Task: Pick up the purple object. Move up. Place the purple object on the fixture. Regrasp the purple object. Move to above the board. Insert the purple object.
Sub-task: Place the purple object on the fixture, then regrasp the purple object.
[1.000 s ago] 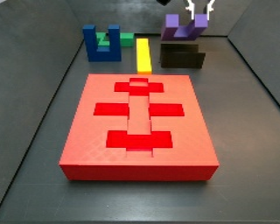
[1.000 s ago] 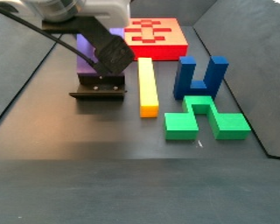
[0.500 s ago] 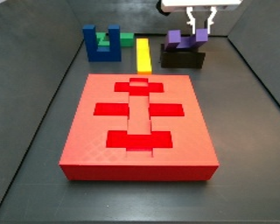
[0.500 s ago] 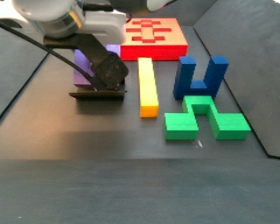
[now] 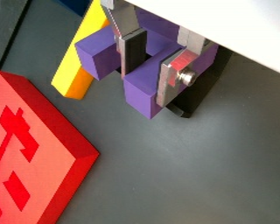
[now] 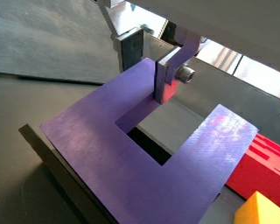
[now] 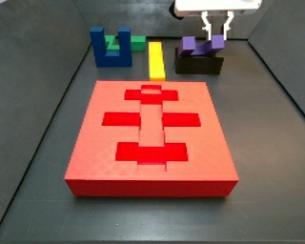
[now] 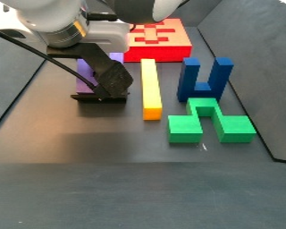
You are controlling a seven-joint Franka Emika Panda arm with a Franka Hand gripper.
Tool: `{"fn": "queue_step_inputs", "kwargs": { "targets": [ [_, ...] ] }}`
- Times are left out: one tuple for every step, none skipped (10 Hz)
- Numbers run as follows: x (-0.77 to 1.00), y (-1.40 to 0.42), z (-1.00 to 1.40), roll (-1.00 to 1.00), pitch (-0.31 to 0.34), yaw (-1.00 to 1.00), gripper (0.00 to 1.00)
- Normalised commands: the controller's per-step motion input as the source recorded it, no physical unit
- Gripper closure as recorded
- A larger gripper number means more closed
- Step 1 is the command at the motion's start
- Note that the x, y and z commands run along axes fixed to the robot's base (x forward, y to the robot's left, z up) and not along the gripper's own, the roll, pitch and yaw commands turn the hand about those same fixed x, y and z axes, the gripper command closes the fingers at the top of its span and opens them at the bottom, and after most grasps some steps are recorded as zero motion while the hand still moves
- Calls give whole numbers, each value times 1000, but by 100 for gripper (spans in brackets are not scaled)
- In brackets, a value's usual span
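The purple object sits on the dark fixture at the far right of the floor, behind the red board. My gripper comes down from above and is shut on one prong of it. Both wrist views show that prong pinched between the fingers: the gripper straddles the purple object, which leans at a slant with its notch open. The other prong stands free beside the gripper. In a side view the arm hides most of the purple object and the fixture.
A yellow bar lies just beside the fixture. A dark blue U-shaped block with a green piece stands beyond it. The green block sits behind the blue one. Dark walls ring the floor.
The gripper has come down with the purple object, from hanging above the fixture to resting on it. It has barely moved in the last half second.
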Motion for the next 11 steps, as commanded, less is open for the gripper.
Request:
{"fn": "queue_step_inputs", "kwargs": {
  "targets": [
    [-37,0,-249,0,143,0,100],
    [-14,-40,-326,-143,231,0,100],
    [0,0,-114,-111,186,0,100],
    [0,0,-49,0,20,0,100],
    [-3,0,-80,117,0,0,100],
    [-169,-206,0,326,-180,0,100],
    [0,0,0,0,0,0,0],
    [149,0,674,314,143,211,0],
    [49,0,871,449,77,217,0],
    [0,-74,960,646,0,283,0],
    [0,-29,831,771,0,374,0]
  ]
}}
